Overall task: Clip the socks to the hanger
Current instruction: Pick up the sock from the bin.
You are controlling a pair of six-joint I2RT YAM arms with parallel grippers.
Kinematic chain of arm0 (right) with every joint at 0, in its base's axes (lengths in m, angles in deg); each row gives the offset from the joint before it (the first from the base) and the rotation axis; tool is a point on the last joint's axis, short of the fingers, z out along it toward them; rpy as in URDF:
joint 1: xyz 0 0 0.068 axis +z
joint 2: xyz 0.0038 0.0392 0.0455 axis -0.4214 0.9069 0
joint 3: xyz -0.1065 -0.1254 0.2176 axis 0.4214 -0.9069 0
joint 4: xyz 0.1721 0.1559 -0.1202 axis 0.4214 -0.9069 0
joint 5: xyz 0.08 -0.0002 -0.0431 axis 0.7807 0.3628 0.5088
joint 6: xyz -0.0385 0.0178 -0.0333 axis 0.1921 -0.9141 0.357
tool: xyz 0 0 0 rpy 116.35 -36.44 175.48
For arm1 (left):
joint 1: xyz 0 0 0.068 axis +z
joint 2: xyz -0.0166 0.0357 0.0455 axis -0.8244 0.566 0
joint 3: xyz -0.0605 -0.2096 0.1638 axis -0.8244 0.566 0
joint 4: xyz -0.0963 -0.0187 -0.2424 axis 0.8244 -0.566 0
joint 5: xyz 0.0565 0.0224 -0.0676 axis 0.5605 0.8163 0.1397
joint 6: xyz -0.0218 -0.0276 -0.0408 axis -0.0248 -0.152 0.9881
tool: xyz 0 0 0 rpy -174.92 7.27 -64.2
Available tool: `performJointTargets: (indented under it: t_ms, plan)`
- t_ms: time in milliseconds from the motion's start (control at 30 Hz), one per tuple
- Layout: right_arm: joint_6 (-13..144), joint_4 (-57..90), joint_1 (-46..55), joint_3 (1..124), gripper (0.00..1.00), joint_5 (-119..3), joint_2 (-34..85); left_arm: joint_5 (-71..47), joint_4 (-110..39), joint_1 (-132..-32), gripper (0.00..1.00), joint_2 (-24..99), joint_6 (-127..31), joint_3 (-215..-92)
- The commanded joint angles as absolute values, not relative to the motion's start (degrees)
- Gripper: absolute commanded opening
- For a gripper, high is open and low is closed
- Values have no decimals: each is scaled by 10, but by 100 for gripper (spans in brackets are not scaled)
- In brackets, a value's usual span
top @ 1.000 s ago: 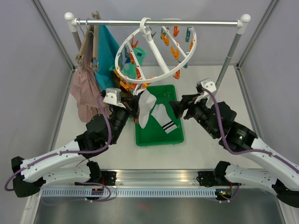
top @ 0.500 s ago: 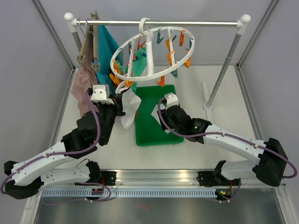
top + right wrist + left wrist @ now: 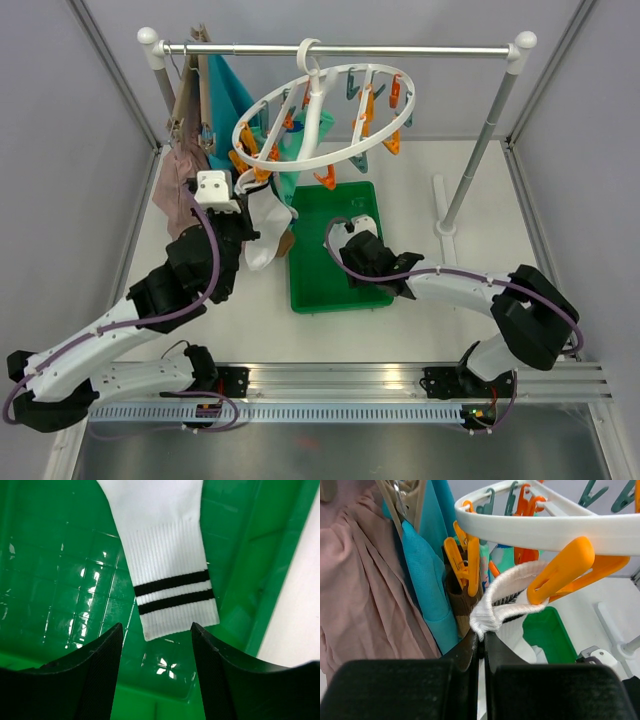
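Observation:
The round white hanger [image 3: 322, 118] hangs from the rail, with orange and teal pegs. My left gripper [image 3: 250, 212] is shut on the cuff of a white sock [image 3: 263, 232] and holds it up at the ring's near-left edge. In the left wrist view the gripper [image 3: 481, 636] pinches the cuff [image 3: 505, 602], and an orange peg [image 3: 560, 570] under the ring [image 3: 555, 530] lies over the cuff. A brown sock [image 3: 459, 605] hangs from another orange peg [image 3: 465, 565]. My right gripper [image 3: 348, 252] is open low in the green tray [image 3: 335, 292], its jaws [image 3: 156, 630] just short of a white sock with two black cuff stripes [image 3: 167, 580].
A teal garment [image 3: 228, 100] and a pink garment [image 3: 180, 180] hang on tan hangers [image 3: 192, 90] at the rail's left end, close behind my left gripper. The rail's right post [image 3: 480, 140] stands right of the tray. The tray wall [image 3: 280, 555] is right of the striped sock.
My left gripper has carried the white sock left to the ring, which has swung level. My right arm has dropped into the tray over the striped sock.

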State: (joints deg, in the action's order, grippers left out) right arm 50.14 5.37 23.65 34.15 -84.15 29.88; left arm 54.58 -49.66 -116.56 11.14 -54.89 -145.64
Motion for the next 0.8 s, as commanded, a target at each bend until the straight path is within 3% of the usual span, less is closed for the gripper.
performJointTargets:
  t_ms: [0, 767]
  plan:
    - [486, 99, 230, 337, 63, -819, 325, 499, -555, -1134, 4, 116, -499, -1472]
    - [464, 125, 221, 329, 59, -787, 394, 279, -559, -980, 7, 193, -409, -1482]
